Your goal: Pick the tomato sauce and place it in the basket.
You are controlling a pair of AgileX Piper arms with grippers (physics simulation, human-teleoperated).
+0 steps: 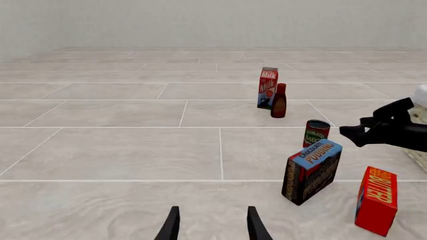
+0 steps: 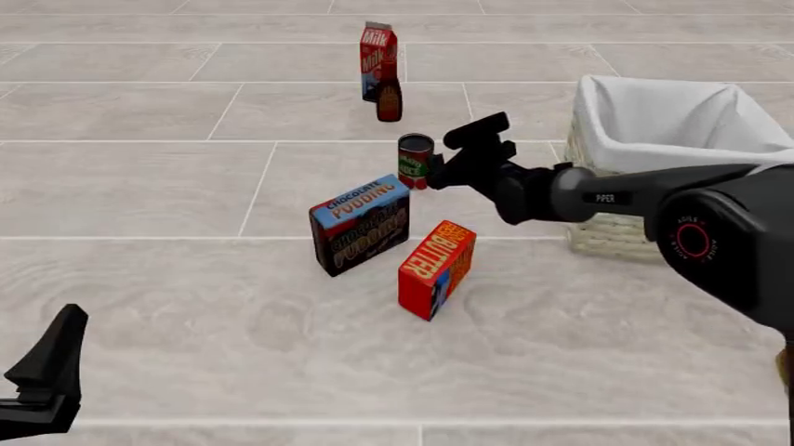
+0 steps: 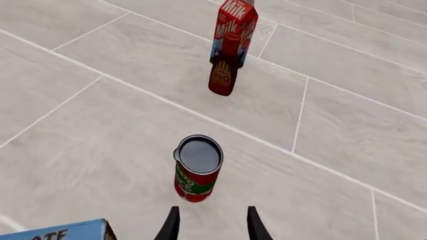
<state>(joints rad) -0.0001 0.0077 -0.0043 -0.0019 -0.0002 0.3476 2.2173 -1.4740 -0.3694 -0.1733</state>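
Observation:
The tomato sauce [image 2: 416, 160] is a small can with a red and green label, upright on the floor. It also shows in the right wrist view [image 3: 198, 175] and the left wrist view [image 1: 315, 133]. My right gripper [image 2: 444, 160] is open, level with the can and just to its right, fingers not touching it; the can is ahead and to the left of its fingertips. The basket [image 2: 593, 102], wicker with white cloth lining, stands at the right. My left gripper [image 2: 50, 376] is open and empty at the near left; its fingertips [image 1: 172, 227] show apart.
A milk carton [image 2: 377, 58] and a dark brown bottle [image 2: 389, 100] stand behind the can. A chocolate pudding box [image 2: 360, 223] and a red-orange butter box [image 2: 436, 268] stand in front of it, close to the right arm's path.

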